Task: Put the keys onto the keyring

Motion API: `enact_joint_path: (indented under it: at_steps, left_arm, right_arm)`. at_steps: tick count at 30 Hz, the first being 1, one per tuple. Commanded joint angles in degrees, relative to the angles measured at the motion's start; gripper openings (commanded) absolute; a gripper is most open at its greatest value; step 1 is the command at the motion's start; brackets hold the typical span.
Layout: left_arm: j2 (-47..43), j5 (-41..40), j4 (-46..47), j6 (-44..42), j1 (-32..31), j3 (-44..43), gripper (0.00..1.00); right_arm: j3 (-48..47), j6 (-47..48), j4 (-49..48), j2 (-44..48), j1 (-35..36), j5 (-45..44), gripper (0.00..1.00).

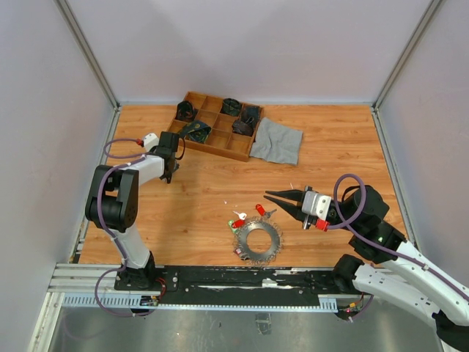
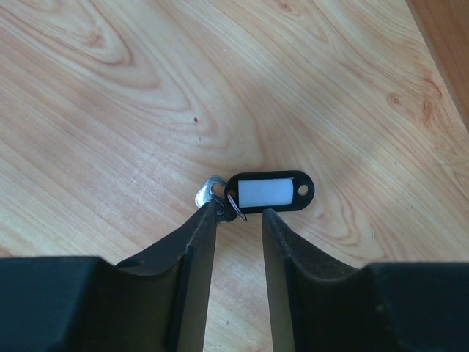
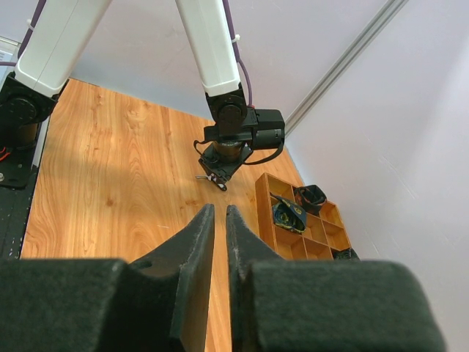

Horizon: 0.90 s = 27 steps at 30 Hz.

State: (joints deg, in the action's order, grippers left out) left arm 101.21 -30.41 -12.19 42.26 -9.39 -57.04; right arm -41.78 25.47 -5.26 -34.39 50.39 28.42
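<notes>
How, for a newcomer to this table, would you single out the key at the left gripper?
Near the far wooden tray, the left gripper points down. At its tips lies a silver key on a black tag with a white label; keys by the keyring carry red, green or white tags.

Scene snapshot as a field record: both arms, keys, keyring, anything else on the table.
left gripper: open, fingers straddling black-tagged key on table
keyring: flat, near front edge
loose keys: red and green tags, at keyring's far rim
right gripper: nearly closed, empty, right of loose keys
tray: far left, grey cloth beside it
</notes>
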Motion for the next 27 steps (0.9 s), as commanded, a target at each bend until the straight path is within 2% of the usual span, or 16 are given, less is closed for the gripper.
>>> enact_joint_path:
  at_steps: [1,14,20,23,27]
  left_arm:
    - [0.03,-2.74,0.37,-0.14,0.76,-0.42,0.34]
    - [-0.08,-4.75,-0.21,-1.69,0.95,-0.45,0.01]
    - [-2.3,-2.04,1.2,-5.4,-0.27,0.52,0.0]
    - [-5.01,-1.54,2.55,-8.11,-4.51,1.18,0.01]
    - [-7.38,4.49,5.92,-10.79,-11.09,2.1,0.0]
  right_arm:
    - [0.39,-0.25,-0.41,0.56,1.02,-0.3,0.13]
    - [0.65,-0.25,-0.33,1.07,1.02,-0.34,0.13]
    - [0.58,0.13,-0.35,1.72,1.04,-1.84,0.13]
    - [0.48,0.73,-0.62,1.95,1.03,-3.16,0.13]
    - [0.42,1.5,-1.82,2.58,1.02,-7.84,0.14]
